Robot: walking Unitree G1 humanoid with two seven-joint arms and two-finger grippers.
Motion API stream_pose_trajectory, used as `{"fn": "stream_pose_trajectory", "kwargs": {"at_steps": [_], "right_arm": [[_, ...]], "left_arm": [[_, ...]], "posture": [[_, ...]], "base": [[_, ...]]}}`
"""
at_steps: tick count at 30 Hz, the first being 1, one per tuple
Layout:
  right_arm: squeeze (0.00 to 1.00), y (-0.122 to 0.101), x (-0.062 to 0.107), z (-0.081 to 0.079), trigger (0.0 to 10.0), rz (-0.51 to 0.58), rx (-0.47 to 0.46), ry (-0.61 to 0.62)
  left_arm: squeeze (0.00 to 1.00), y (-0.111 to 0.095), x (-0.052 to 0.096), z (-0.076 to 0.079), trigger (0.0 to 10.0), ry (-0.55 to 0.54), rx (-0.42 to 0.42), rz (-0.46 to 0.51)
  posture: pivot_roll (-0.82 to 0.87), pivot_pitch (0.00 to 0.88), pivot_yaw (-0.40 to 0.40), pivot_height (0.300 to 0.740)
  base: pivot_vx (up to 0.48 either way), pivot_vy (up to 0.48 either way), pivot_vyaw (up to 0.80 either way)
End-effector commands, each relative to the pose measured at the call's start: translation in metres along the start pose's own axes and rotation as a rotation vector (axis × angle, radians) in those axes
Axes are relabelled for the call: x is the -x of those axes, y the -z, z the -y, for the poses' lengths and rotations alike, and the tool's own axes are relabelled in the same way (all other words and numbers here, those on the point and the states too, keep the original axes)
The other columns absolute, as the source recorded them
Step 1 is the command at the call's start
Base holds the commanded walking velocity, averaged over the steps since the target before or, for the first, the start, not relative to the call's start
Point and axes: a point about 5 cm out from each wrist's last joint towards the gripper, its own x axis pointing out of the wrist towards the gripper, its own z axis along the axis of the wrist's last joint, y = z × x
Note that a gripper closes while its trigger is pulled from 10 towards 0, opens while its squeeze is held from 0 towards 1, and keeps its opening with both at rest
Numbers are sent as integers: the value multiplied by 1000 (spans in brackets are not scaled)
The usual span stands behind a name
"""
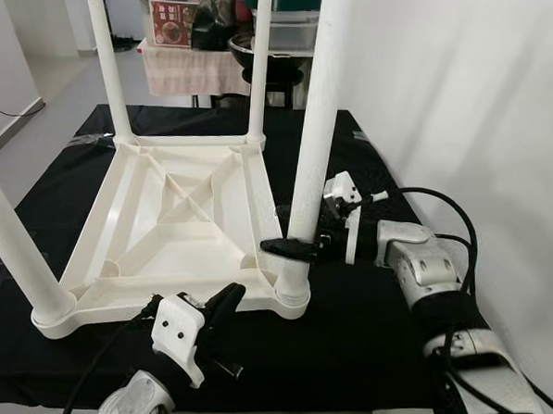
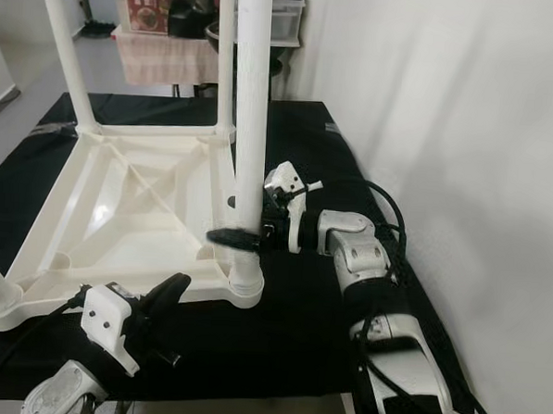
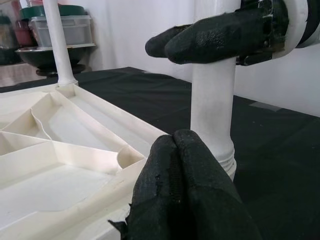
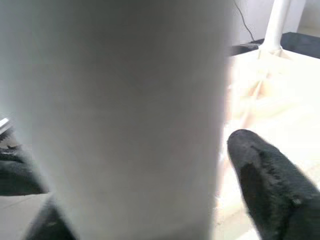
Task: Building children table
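A white plastic children's table lies upside down, its tabletop flat on a black cloth. The near right leg stands upright in its corner socket. My right gripper is open around this leg just above the socket, coming in from the right. In the right wrist view the leg sits between the fingers. My left gripper is shut on nothing, its tips at the tabletop's front edge just left of that corner. In the left wrist view its fingertips point at the leg's base.
Three more legs stand up at the far left, far right and near left corners. A white wall runs close along the right. Bins and a black bowl stand behind. The cloth's front edge is near.
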Motion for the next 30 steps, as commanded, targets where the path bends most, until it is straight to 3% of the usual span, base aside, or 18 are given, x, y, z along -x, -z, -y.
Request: {"fn": "stream_pose_trajectory", "kwargs": {"at_steps": [1, 10, 13, 17, 18, 19, 20, 21, 22, 25, 26, 30], "right_arm": [[0, -3, 4, 3, 0, 23, 6, 11], [0, 1, 13, 0, 0, 34, 30, -8], [0, 8, 24, -8, 0, 33, 42, 62], [0, 14, 25, -17, 0, 25, 32, 101], [0, 36, 8, -33, 0, 51, -42, 331], [0, 62, -8, -57, 0, 31, -204, 465], [0, 62, -8, -57, 0, 31, -204, 465], [0, 65, -14, -70, 0, 3, -168, 545], [0, 60, -16, -69, 0, 47, -183, 587], [0, 54, -17, -64, 0, 83, -176, 578], [0, 59, -15, -57, 0, 65, -210, 589], [0, 66, -19, -58, 0, 6, -198, 547]], "left_arm": [[0, 1, 2, 3, 10000, 3, -3, -7], [0, -1, 4, 4, 10000, 5, 1, -4], [0, -2, 5, 4, 10000, 6, 5, -1], [0, -3, 6, 4, 10000, 8, 7, 0], [0, -5, 7, 3, 10000, 8, 8, 2], [0, -5, 7, 2, 10000, 9, 9, 4], [0, -5, 7, 2, 10000, 9, 9, 4], [0, -6, 7, 2, 10000, 9, 8, 4], [0, -6, 7, 1, 10000, 9, 8, 3], [0, -5, 7, 0, 10000, 8, 8, 2], [0, -5, 6, 0, 10000, 13, 9, 3], [0, -4, 5, -1, 10000, 4, -1, 6]], "posture": [[-2, 0, -56, 740], [-10, 0, -52, 740], [-26, 17, -46, 740], [-34, 23, -48, 740], [-47, 38, -44, 740], [-49, 42, -41, 740], [-49, 42, -41, 740], [-47, 41, -41, 740], [-59, 37, -32, 740], [-59, 37, -32, 740], [-40, 29, -51, 740], [-47, 23, -50, 740]], "base": [[0, 0, 0], [0, 0, 0], [0, 0, 0], [0, 0, 0], [0, 0, 0], [0, 0, 0], [0, 0, 0], [0, 0, 0], [0, 0, 0], [0, 0, 0], [0, 0, 0], [0, 0, 0]]}}
